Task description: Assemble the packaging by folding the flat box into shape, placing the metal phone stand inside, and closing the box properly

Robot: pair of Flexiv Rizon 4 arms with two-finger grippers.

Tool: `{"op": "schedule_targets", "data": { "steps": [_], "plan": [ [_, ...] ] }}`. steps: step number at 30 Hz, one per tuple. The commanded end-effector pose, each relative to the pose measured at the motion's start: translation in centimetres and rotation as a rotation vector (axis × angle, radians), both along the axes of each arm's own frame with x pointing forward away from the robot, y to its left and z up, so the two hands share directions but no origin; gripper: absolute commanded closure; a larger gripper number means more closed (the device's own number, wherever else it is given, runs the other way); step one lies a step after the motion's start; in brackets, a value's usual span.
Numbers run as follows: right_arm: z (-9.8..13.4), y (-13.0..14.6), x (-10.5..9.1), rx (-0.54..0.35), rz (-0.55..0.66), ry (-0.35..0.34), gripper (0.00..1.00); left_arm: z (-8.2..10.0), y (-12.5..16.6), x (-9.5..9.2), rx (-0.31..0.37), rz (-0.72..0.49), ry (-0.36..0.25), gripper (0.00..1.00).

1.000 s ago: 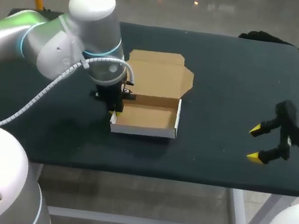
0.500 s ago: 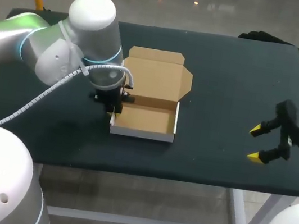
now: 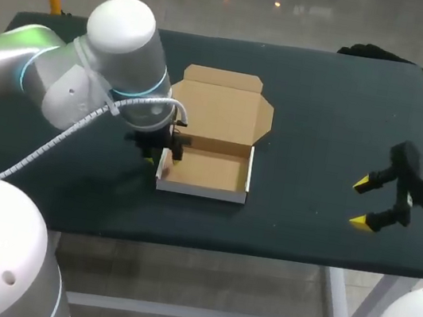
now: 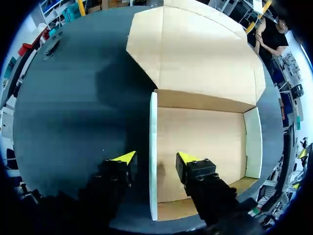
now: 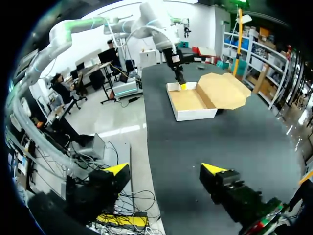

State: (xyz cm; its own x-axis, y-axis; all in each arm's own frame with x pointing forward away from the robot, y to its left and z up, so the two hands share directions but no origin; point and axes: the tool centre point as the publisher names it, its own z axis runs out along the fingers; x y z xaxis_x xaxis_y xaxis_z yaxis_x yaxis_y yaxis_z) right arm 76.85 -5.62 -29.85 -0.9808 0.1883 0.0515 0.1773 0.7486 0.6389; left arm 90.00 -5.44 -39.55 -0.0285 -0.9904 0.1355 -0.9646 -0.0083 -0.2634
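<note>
Cardboard box [image 3: 206, 170] sits just left of the frame's middle on the black counter [image 3: 325, 104]. It is already folded into a shallow tray, and its lid [image 3: 223, 108] lies open and flat behind it. It is probably light, with thin walls that bend and crease easily, and likely to slide if pushed, so a pinch on a side wall near a corner looks safest. The tray holds nothing, and no phone stand is in view. The left gripper [image 4: 156, 157] straddles the tray's left wall, one finger inside and one outside, apparently not yet pinching it. The right gripper [image 3: 361, 202] hangs wide open and empty at the right of the frame.
</note>
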Motion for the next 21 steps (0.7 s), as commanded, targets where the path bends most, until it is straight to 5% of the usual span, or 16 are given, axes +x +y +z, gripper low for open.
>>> {"op": "schedule_targets", "data": {
  "steps": [1,5,12,21],
  "plan": [
    [0.0,-0.1,0.0,0.004,0.002,-0.001,0.0,0.5,0.8,-0.6,-0.016,0.002,-0.014,0.51],
    [0.0,-0.1,0.0,0.004,0.002,-0.001,0.0,1.1,1.0,-1.1,-0.055,0.012,-0.035,0.49],
    [0.0,-0.1,0.0,0.004,0.002,-0.001,0.0,3.4,1.5,-2.2,-0.153,-0.015,-0.101,0.0],
    [0.0,-0.1,0.0,0.004,0.002,-0.001,0.0,6.4,2.6,-4.7,-0.305,-0.112,-0.194,0.0]
  ]
}}
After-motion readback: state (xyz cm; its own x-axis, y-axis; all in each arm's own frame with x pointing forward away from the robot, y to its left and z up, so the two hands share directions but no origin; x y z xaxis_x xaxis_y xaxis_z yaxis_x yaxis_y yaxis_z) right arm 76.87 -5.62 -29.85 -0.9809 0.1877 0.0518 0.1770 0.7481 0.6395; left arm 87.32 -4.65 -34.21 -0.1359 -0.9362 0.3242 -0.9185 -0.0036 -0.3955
